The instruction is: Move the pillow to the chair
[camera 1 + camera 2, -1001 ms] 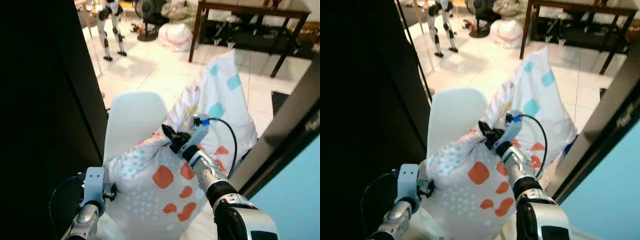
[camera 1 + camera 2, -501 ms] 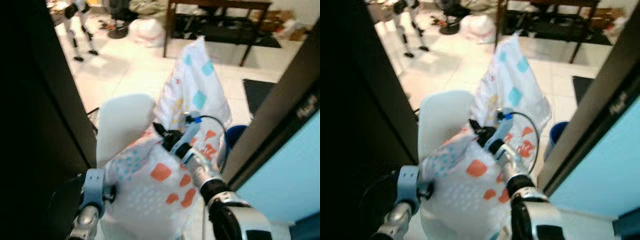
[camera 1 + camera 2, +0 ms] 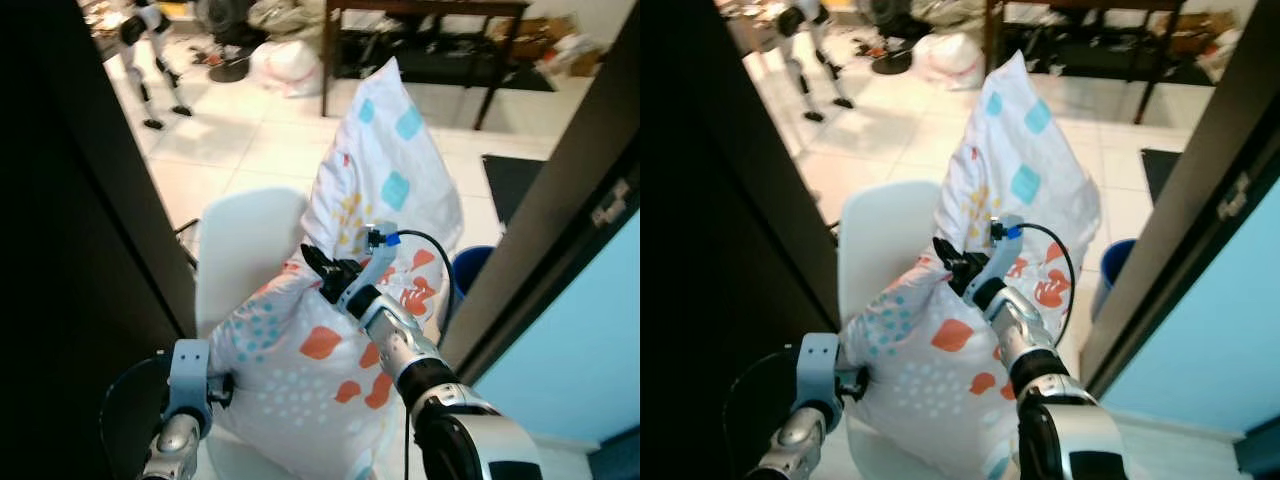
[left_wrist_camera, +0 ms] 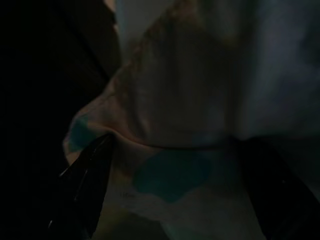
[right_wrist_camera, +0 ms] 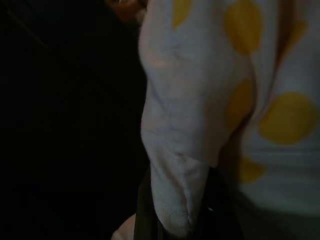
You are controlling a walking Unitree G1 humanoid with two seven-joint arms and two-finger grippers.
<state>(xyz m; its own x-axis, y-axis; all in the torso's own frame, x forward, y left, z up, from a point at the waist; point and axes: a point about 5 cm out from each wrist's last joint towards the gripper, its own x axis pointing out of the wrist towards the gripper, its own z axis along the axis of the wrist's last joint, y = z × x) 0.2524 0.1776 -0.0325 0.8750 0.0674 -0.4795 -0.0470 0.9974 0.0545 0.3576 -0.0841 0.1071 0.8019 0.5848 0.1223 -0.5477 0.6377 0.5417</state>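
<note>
Fingers of right gripper (image 3: 322, 272) are pinched on a fold of the pillow (image 3: 385, 190) approx at its middle; right wrist view shows a tongue of white, yellow-dotted cloth squeezed between the black fingers (image 5: 145, 210). Left gripper (image 3: 222, 388) is pressed into pillow's lower corner, and left wrist view has its two fingers (image 4: 82, 185) apart w/ cloth bunched between them, so it looks clamped on that corner.

Pillow is big, soft, light. It sags and folds around both grips, so expect it to flop, not slip. Thin cloth pinches could pull free of the stuffing; better hold is a deeper bite incl. filling, or the corners.

From right fingers, pillow's top rises up and away to a peak; its bulk hangs below, twd left fingers. White chair (image 3: 245, 240) backrest is just beyond and left of right fingers, pillow leaning against it, lower part over the seat. Whether it rests on the seat: can't tell.
</note>
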